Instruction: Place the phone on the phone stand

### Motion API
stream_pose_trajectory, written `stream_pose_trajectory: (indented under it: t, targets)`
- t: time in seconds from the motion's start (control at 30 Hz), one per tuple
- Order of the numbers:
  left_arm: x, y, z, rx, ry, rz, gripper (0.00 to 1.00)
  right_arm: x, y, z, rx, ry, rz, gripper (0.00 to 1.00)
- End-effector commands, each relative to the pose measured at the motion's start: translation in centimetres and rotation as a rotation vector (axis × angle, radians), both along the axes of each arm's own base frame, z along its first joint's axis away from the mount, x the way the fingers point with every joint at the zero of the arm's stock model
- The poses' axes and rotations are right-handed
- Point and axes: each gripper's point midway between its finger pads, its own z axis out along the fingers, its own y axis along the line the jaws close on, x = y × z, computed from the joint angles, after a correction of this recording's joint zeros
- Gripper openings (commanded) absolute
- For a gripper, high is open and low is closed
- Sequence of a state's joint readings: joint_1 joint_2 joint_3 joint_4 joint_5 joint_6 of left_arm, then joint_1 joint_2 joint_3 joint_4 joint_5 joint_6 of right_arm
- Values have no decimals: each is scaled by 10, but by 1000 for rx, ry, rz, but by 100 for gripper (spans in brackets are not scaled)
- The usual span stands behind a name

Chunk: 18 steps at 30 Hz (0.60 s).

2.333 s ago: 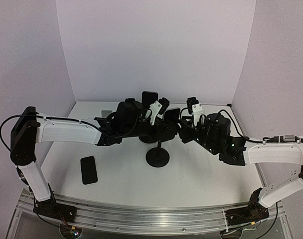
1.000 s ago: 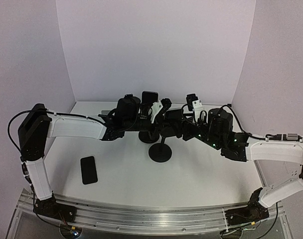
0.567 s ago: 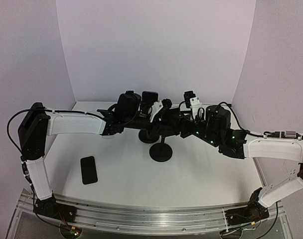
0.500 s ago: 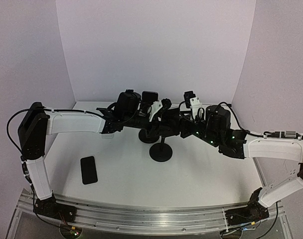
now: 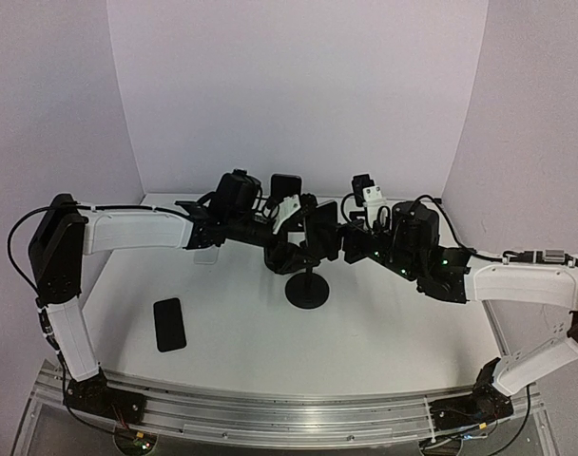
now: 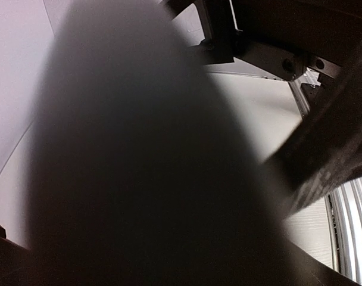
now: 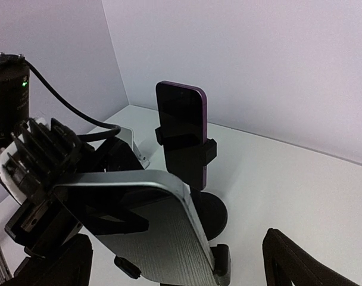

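Right wrist: phone point(image 7: 151, 229) between hand's point(image 7: 175, 259) fingers point(image 7: 300, 262)

Black phone point(image 5: 169, 324) and round stand base point(image 5: 306, 293) rest on white table point(image 5: 394, 332).

Top view's evenly lit and soft, with faint shadows on the table point(image 5: 384, 323). Left wrist view is basically one dark blurry blob point(image 6: 139, 179) against the lens. Right wrist's crisp, stripy sheen on the near phone point(image 7: 151, 226).
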<state>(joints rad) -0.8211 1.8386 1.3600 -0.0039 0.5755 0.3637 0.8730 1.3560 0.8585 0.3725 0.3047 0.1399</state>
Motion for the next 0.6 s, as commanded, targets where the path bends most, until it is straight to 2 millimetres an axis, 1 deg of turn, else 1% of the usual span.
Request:
stream_pose_trajectory:
  t: [0.0, 0.07, 0.17, 0.3, 0.37, 0.47, 0.57]
  targets:
    - [-30, 34, -56, 180, 154, -22, 100, 0, -5, 5, 29, -3, -25, 98]
    - [-35, 37, -50, 159, 134, -42, 100, -4, -7, 2, 34, 8, -16, 98]
    - [-38, 39, -46, 147, 130, -54, 100, -9, -8, 3, 40, 8, 1, 98]
    - [-32, 32, -41, 132, 138, -42, 100, -7, -5, 8, 32, -7, 10, 98]
    - [-28, 28, -33, 116, 131, -39, 100, -6, 0, 10, 29, -9, 24, 98]
    - [-26, 29, -24, 106, 111, -43, 99, -7, 1, 5, 29, 7, 26, 98]
    - [-25, 36, -23, 113, 128, -37, 100, -9, -2, -4, 33, 33, 23, 98]
